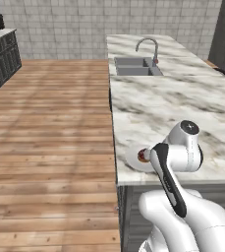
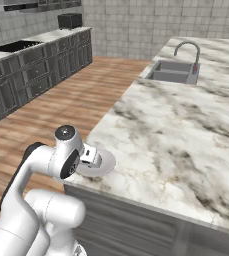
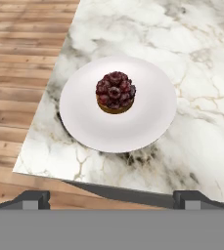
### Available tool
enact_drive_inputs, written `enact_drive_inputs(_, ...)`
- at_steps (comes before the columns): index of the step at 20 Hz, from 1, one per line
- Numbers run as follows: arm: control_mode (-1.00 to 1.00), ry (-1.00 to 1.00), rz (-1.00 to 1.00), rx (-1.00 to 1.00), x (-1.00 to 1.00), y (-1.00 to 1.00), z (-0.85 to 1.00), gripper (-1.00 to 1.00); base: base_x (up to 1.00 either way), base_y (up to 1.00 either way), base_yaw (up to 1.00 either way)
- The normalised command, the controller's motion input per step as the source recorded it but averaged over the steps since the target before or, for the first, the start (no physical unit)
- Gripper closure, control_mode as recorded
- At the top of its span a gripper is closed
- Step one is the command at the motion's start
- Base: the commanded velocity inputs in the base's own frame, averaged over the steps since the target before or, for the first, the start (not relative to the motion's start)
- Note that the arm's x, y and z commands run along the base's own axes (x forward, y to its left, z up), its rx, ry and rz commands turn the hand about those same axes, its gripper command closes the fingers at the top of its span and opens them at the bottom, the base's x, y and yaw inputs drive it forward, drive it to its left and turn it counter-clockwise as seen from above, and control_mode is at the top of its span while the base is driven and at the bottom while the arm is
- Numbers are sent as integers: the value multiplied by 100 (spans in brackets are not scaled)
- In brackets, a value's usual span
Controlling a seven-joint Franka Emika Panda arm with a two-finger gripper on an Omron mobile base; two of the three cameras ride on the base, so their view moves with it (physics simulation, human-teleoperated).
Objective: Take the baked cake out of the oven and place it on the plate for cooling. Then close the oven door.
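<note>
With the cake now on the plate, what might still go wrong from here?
1. The plate sits at the counter's corner, near both edges; a bump from the arm might push it off.
2. The gripper hangs above the cake with jaws open; dropping lower could squash it.

Glossy white rounded arm (image 1: 182,206) segments, dark joint bands, round grey cap with screws.

Base views flanking; hand view overhead plate (image 3: 147,124)
</note>
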Motion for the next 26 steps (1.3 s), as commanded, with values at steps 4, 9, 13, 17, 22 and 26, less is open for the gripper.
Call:
enact_drive_inputs(4, 100, 0, 0, 0, 0, 0, 0, -100, -37, 0, 13)
enact_drive_inputs(9, 100, 0, 0, 0, 0, 0, 0, -100, -47, 0, 45)
enact_drive_inputs(13, 100, 0, 0, 0, 0, 0, 0, -100, -33, 0, 60)
enact_drive_inputs(17, 100, 0, 0, 0, 0, 0, 0, -100, -26, 0, 74)
enact_drive_inputs(22, 100, 0, 0, 0, 0, 0, 0, -100, -8, -8, 91)
enact_drive_inputs(26, 100, 0, 0, 0, 0, 0, 0, -100, -7, -15, 94)
